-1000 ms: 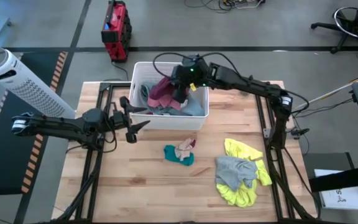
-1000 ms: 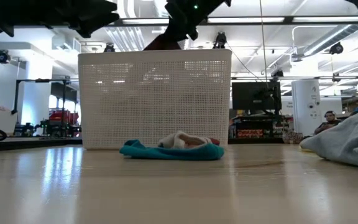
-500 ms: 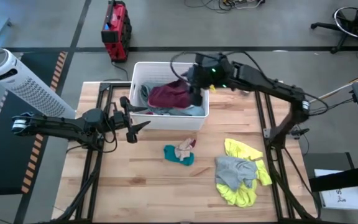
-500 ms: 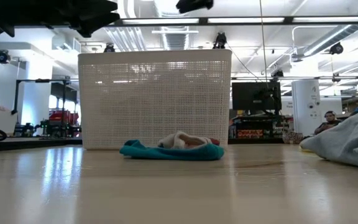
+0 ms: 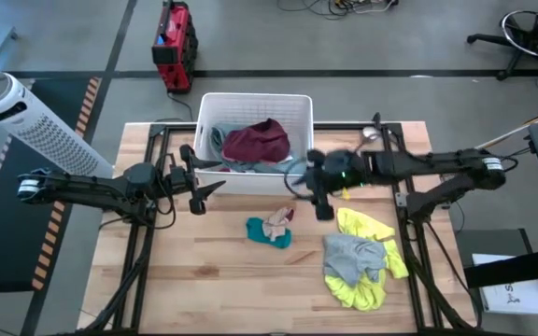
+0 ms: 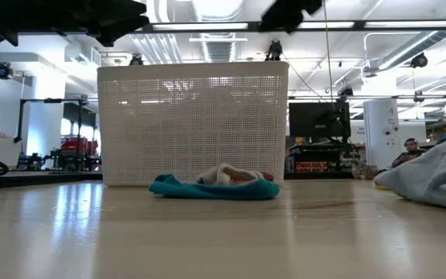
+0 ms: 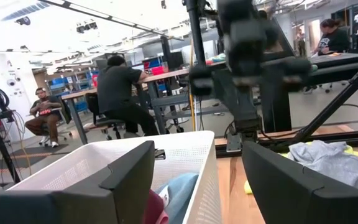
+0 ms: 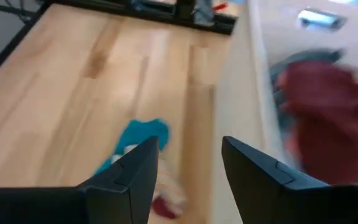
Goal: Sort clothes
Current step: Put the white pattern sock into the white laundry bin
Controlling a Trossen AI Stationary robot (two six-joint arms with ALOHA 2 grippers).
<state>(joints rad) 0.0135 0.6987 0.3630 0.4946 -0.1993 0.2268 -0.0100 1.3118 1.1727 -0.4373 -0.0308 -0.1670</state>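
Between picks: on the pale wooden counter (image 5: 204, 271), the white perforated plastic basket (image 5: 250, 177) holds a crumpled maroon garment (image 5: 256, 142) atop grey and light blue ones, while limp yellow (image 5: 367, 280) and grey (image 5: 351, 254) garments and a small teal-and-pink bundle (image 5: 270, 230) lie loose in front. The right gripper (image 5: 320, 198), fingers spread and empty, hovers just in front of the basket; the next move likely calls for descending onto a loose piece and pinching its soft folds. The left gripper (image 5: 200, 179) waits beside the basket's left end, fingers spread.

The white basket (image 5: 215, 105) is filled so that the lower clothes are only partly hidden beneath the maroon garment (image 5: 256, 142). The grey garment (image 6: 433, 180) is cut off at 3 o'clock in the low view.
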